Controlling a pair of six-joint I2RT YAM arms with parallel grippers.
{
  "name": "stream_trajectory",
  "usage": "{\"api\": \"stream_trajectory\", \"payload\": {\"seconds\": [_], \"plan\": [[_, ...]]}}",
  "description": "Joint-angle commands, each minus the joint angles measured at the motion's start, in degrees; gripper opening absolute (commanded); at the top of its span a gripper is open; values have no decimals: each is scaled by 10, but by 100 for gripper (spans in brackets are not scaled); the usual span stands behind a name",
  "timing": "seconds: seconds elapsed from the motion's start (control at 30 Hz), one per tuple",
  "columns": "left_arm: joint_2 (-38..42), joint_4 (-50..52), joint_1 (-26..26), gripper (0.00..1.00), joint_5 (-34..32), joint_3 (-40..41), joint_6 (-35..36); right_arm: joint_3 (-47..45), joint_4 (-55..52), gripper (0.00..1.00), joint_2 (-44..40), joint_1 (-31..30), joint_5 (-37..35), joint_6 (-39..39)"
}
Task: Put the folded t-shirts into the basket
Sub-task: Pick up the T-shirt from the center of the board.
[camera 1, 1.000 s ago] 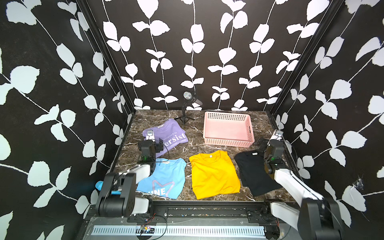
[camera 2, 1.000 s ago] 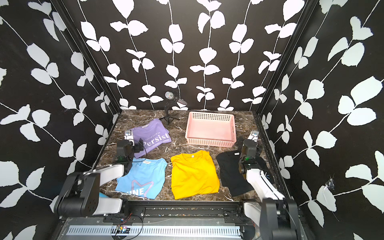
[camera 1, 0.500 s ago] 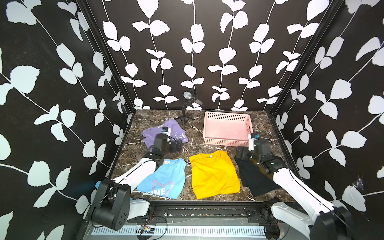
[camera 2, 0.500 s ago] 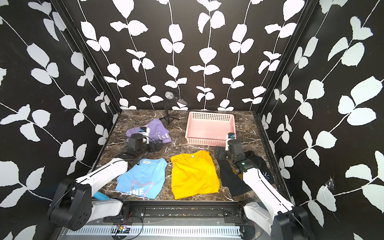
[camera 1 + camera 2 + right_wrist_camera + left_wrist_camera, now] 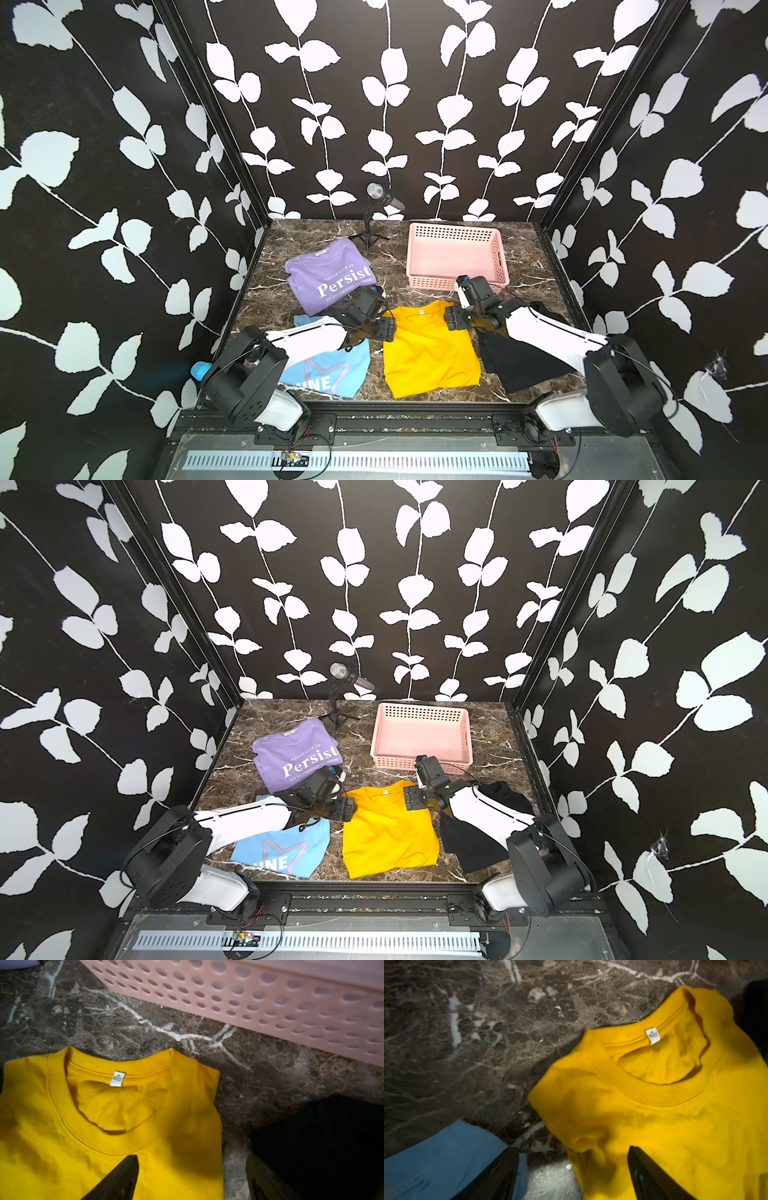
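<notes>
Four folded t-shirts lie on the marble: yellow [image 5: 430, 353] in the front middle, purple "Persist" [image 5: 328, 274] behind on the left, light blue [image 5: 328, 374] front left, black [image 5: 519, 365] front right. The pink basket [image 5: 436, 282] stands empty at the back right. My left gripper [image 5: 386, 328] is open at the yellow shirt's left shoulder. In the left wrist view, the left gripper [image 5: 574, 1167] straddles that edge of the yellow shirt [image 5: 654, 1115], next to the blue shirt [image 5: 446, 1157]. My right gripper [image 5: 453, 320] is open at the right shoulder, the right gripper [image 5: 192, 1172] spanning the yellow shirt [image 5: 104, 1126] and the marble beside the black shirt [image 5: 322, 1136].
A small spotlight on a tripod [image 5: 376, 195] stands at the back middle, between the purple shirt and the basket. A blue object [image 5: 199, 370] sits by the left arm's base. Black frame posts and patterned walls enclose the table. The basket wall [image 5: 249, 997] is close ahead of the right gripper.
Both arms have swung inward from the table's sides, the left from the purple shirt and the right from the black one, to the yellow shirt's shoulders.
</notes>
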State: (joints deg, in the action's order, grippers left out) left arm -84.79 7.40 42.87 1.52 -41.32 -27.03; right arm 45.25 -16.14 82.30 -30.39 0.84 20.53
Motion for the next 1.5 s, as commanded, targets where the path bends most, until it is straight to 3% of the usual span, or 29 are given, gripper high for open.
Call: {"api": "stream_trajectory", "payload": {"seconds": [0.0, 0.4, 0.63, 0.83, 1.03, 1.23, 1.3, 1.47], "plan": [[-12, 18, 24, 85, -31, -26, -9, 20, -3, 83, 18, -4, -9, -16], [-70, 22, 42, 84, -46, -44, -44, 34, 1, 78, 89, -4, 7, -28], [-92, -27, 47, 70, -43, -21, -78, 18, 18, 72, 120, -4, 24, -20], [-119, -112, 47, 49, -40, 7, -121, -39, 118, 58, 109, -4, 32, 27], [-122, -142, 47, 27, -45, 4, -126, -78, 230, 31, 99, -4, 76, 75], [-108, -153, 47, 1, -42, -1, -125, -92, 256, 7, 47, -4, 68, 90], [-100, -151, 47, 0, -37, -5, -123, -97, 256, 0, 26, -4, 58, 90], [-67, -150, 47, 0, -27, -8, -119, -106, 251, 0, -49, -4, 52, 89]]}}
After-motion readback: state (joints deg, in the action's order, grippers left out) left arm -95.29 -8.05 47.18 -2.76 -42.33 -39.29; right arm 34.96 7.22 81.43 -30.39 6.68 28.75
